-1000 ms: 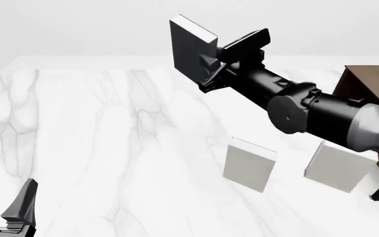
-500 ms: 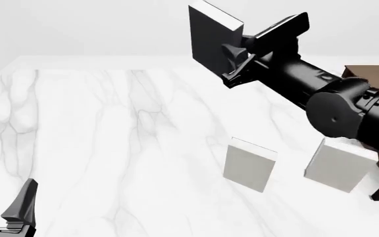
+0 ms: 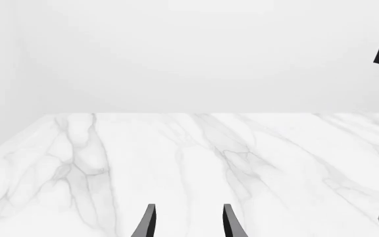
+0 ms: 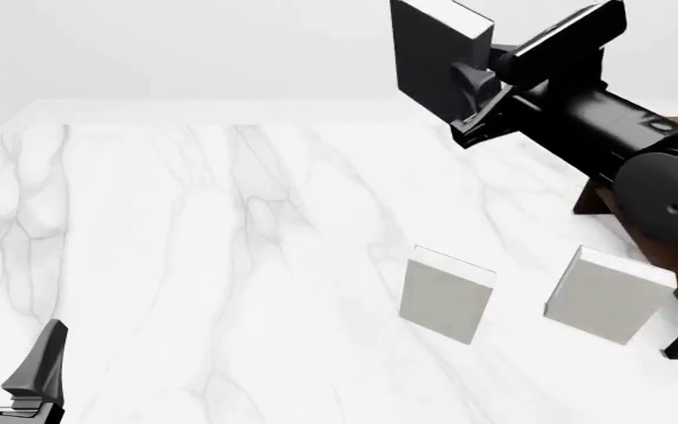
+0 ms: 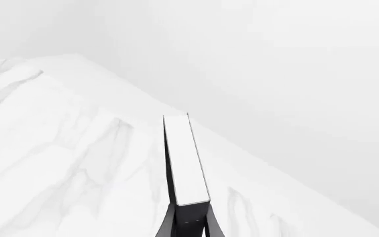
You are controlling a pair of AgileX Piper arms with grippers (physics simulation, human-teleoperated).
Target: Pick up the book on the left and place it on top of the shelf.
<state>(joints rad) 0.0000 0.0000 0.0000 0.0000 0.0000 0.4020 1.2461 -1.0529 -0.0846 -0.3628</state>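
Book: the book (image 4: 437, 55) hangs in the air at the upper right of the front view, upright, dark cover facing the camera, white page edge on top.
Right jaws: the right gripper (image 4: 471, 95) is clamped on the book's lower right part; the right wrist view shows the 2 jaws pinching the book (image 5: 185, 163) at its near end, page edge running away from the camera.
Left jaws: the left gripper (image 4: 10, 362) sits at the lower left of the front view, jaws apart and holding nothing; in the left wrist view only bare bench (image 3: 176, 158) lies ahead of it.
Shelf: the shelf (image 4: 621, 212) shows at the right edge, mostly hidden behind the right arm; its top is not clear to see.
Other books: 2 white-grey books (image 4: 445, 293) (image 4: 607, 294) stand on the bench at lower right, apart from each other.
Handling: likely light and stiff, a smooth cover that could slip; held at 1 end, it may tilt, so a grip nearer the middle of the covers would be steadier.
Stage: lifted, carry to the shelf top not yet done.
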